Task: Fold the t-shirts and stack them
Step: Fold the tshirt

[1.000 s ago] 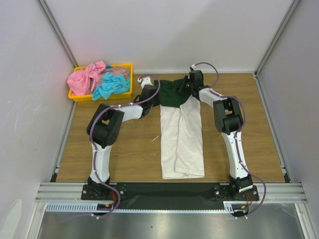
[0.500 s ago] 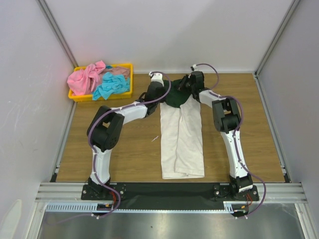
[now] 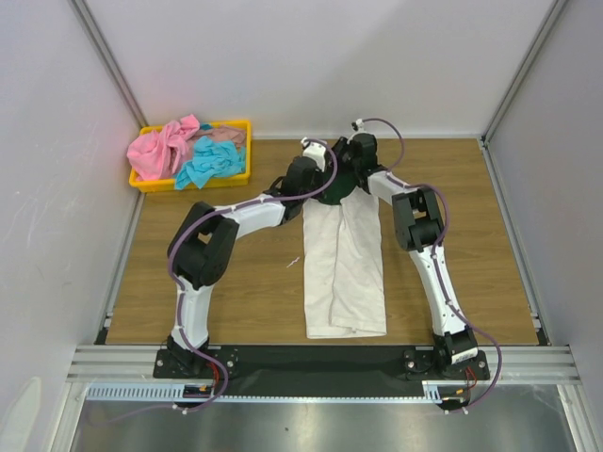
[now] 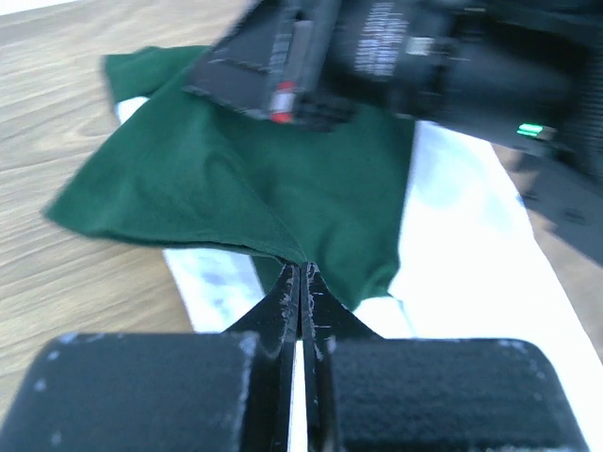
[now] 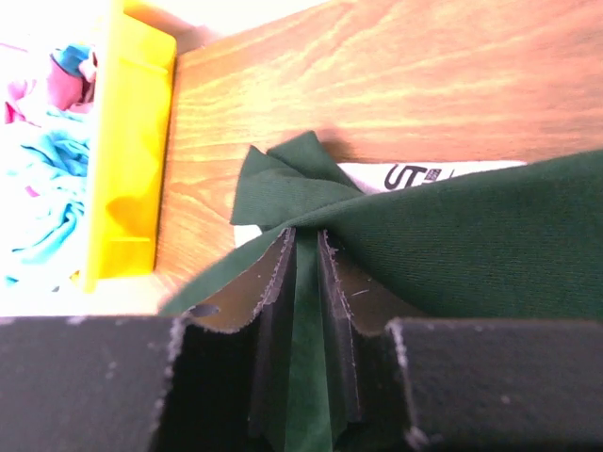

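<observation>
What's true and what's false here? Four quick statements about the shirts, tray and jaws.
1. The left jaws are shut on green cloth of the white t-shirt. True.
2. The right jaws hang open over bare wood. False: they too pinch that shirt's green cloth.
3. The yellow tray holds a pink shirt and a turquoise shirt. True.
4. The white t-shirt lies crumpled in the tray. False: it lies as a long flat strip on the wooden table.
</observation>
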Robot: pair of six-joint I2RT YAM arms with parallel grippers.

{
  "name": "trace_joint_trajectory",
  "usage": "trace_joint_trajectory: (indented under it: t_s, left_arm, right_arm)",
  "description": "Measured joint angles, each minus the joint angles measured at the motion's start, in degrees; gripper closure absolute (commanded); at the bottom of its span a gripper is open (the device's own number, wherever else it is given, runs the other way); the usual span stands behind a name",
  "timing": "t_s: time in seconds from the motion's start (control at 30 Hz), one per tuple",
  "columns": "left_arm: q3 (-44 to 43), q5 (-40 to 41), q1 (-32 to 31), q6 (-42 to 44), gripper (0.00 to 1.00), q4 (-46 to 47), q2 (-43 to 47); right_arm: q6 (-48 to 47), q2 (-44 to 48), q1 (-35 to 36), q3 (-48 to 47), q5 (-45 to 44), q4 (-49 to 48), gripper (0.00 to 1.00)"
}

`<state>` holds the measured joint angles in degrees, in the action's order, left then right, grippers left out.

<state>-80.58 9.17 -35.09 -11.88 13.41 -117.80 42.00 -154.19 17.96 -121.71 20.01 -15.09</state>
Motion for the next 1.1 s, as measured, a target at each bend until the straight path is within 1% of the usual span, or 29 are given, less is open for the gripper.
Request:
trace_joint_trajectory:
  t_s: [0.23,0.4,0.53,0.7,0.8,0.87,0.93,1.0,1.03,1.1]
  left_arm:
    - [-0.5,-4.3,-1.0,2.1,1.0,-0.3,-0.1]
    - [-5.9,-6.4,-1.0,3.0,1.0,-1.3,-2.4]
    - [-11.5,-7.9,-1.2,3.4,1.0,-2.4,-5.6]
    - [-13.8,-9.0,-2.3,3.4,0.99,-3.8,-8.7]
    - [-13.8,-9.6,-3.1,3.5,0.8,-5.6,-10.1]
    - [-14.3,-9.7,-3.5,4.0,0.57,-7.3,-11.0]
    - [-16.8,-9.7,-3.8,4.1,0.44,-10.5,-12.4]
    - [-19.3,-9.6,-4.1,3.9,0.35,-12.6,-13.4]
    - [-19.4,-9.6,-4.1,3.5,0.25,-13.1,-13.4]
    - [-19.3,-9.5,-4.1,2.3,0.18,-13.6,-12.9]
  right_arm:
    - [0.2,-1.3,-0.3,-1.3,0.9,0.6,0.78]
    - [-0.9,-0.7,-2.1,-1.5,3.0,2.7,0.77]
    - [-3.1,3.9,-4.9,1.3,3.4,6.7,0.76]
    - [-5.1,13.0,-9.5,7.3,3.4,8.0,0.75]
    - [-6.0,17.0,-12.0,9.6,3.3,7.6,0.75]
    - [-6.3,18.8,-13.1,11.0,3.2,7.3,0.75]
    - [-6.7,19.7,-13.2,12.6,3.3,7.1,0.75]
    - [-7.2,19.9,-13.0,13.9,3.4,7.1,0.75]
    - [-7.6,19.9,-12.7,14.6,3.4,7.3,0.74]
    - [-8.9,19.9,-12.1,15.6,3.5,8.4,0.74]
